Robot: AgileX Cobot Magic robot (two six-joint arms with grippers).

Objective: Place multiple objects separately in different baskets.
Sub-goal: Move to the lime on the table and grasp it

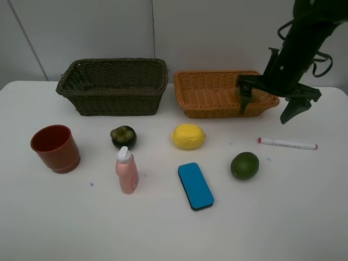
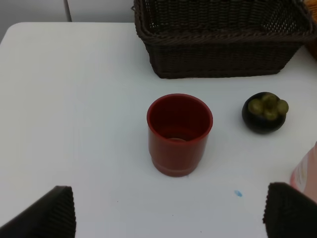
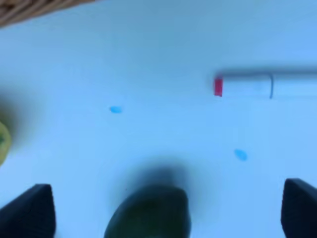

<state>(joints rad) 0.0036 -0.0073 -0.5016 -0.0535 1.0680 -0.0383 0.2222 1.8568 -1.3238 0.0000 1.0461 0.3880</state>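
Basically nothing's sorted yet, far as we can see. The dark basket (image 1: 117,103) and the orange basket (image 1: 217,111) sit along the far edge of the tabletop (image 1: 163,234), and nothing shows inside either, though the right arm (image 1: 304,38) hides a bit of the orange one. The red cup (image 1: 54,148), mangosteen (image 1: 123,136), pink bottle (image 1: 126,174), lemon (image 1: 188,136), blue eraser (image 1: 196,186), lime (image 1: 244,165) and marker (image 1: 287,144) all sit out mid-tabletop. Both pincers gape wide, holding nothing: the left pincer (image 2: 168,213) faces the cup, the right pincer (image 1: 267,109) hangs by the orange basket's right end.
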